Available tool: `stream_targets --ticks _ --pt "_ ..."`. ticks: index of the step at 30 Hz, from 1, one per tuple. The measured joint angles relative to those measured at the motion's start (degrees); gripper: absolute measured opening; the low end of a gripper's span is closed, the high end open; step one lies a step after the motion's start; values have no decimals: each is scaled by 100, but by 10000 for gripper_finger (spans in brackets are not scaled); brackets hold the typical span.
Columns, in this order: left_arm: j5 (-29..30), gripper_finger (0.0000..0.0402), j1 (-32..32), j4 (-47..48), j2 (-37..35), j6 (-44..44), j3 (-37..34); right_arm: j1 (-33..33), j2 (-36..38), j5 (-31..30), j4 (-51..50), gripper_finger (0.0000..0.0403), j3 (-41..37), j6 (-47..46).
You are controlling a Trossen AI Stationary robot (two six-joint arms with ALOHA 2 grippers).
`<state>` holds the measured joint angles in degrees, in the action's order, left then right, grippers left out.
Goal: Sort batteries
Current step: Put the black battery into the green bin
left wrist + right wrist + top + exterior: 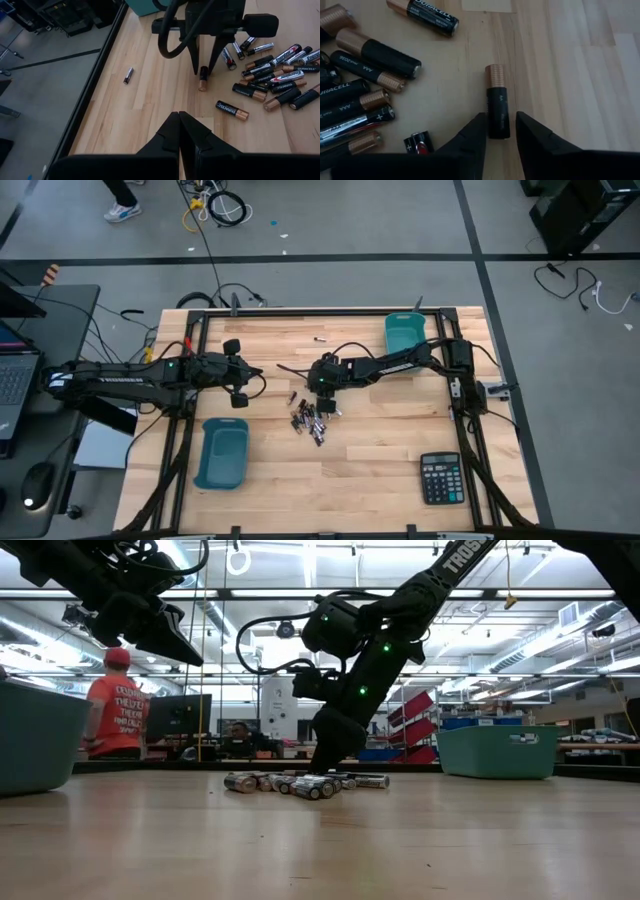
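Two arms over the table (380,470). R gripper (499,131) is down at the near edge of the battery pile (310,423), fingers straddling one black/copper cell (497,102) that lies flat on the wood, slightly apart from the rest. Jaws are partway in, one each side of the cell's black end; I can't tell if the pads touch it yet. In L wrist cam I see the same cell (203,78) between R's fingertips, pile just beside it. One stray cell (128,75) sits well apart, near the table edge. L gripper (179,131) is clenched on nothing, hovering above the table to the left of the pile. Teal bins: one (223,452) front-left, one (405,333) back-right; can't see any cells in either. Calculator (441,478) front-right corner, well away from the batts.
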<state>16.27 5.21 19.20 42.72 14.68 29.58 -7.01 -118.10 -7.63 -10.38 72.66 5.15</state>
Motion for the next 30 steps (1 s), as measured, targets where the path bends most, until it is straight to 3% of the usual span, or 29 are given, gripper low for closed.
stream_targets --ticks 19,30 --pt "0 2 0 0 -1 2 0 0 0 23 5 44 2 103" --pt "0 2 0 0 -2 2 0 0 0 23 6 40 2 105"
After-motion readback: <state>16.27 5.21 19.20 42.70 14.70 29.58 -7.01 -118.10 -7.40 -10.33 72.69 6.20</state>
